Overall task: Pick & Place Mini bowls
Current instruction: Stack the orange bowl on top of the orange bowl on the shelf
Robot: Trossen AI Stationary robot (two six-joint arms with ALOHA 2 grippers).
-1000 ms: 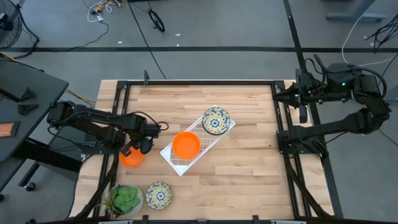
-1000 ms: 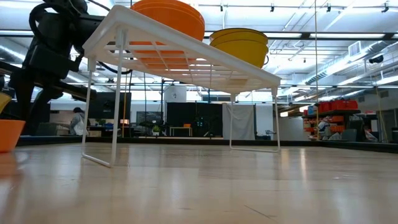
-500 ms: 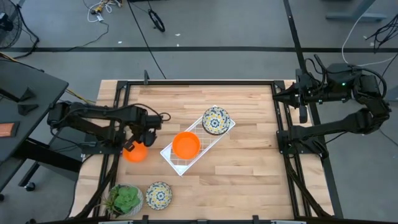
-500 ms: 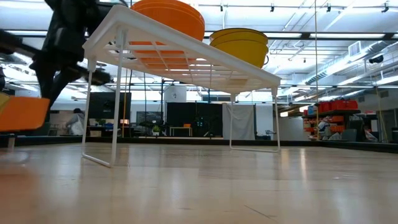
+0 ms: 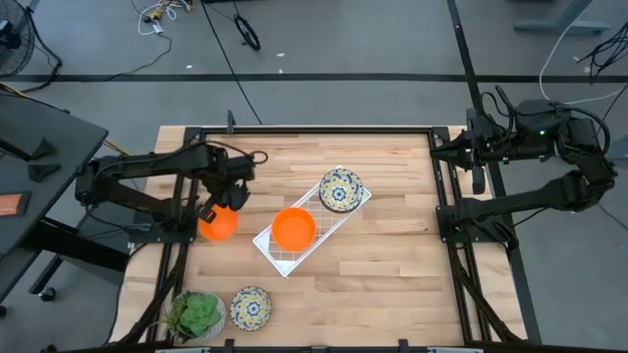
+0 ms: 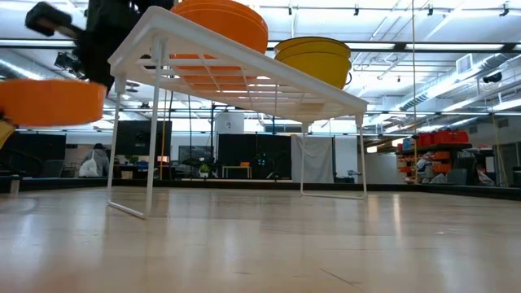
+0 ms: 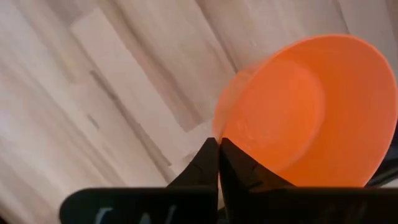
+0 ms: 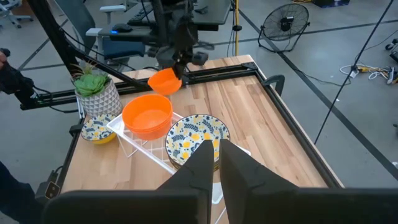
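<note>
My left gripper [image 5: 222, 204] is shut on a plain orange mini bowl [image 5: 218, 225], which hangs in the air left of the white wire rack [image 5: 329, 224]. On the rack sit a second orange mini bowl [image 5: 293, 227] and a floral mini bowl [image 5: 340, 189]. Another floral mini bowl [image 5: 250, 307] rests on the table near the front edge. My right gripper [image 8: 214, 149] is shut and empty, raised over the table's right side. My left gripper pinches the orange bowl's rim [image 7: 225, 127] between its two fingers, one finger inside the bowl and one outside. The fingers come from above, pointing down. The bowl [image 6: 50, 101] hangs below them, mouth up and slightly tilted, lifted clear of the table.
A potted green plant [image 5: 199, 314] stands at the front left corner beside the floral bowl. The rack stands on thin legs [image 6: 150, 163] in the table's middle. Bare wood [image 5: 392, 275] lies to the right and front of the rack.
My left gripper has risen and gone toward the table's far edge and a little toward the rack, staying shut. The orange bowl has been lifted off the table with it and now hangs clear, about level with the rack's top.
</note>
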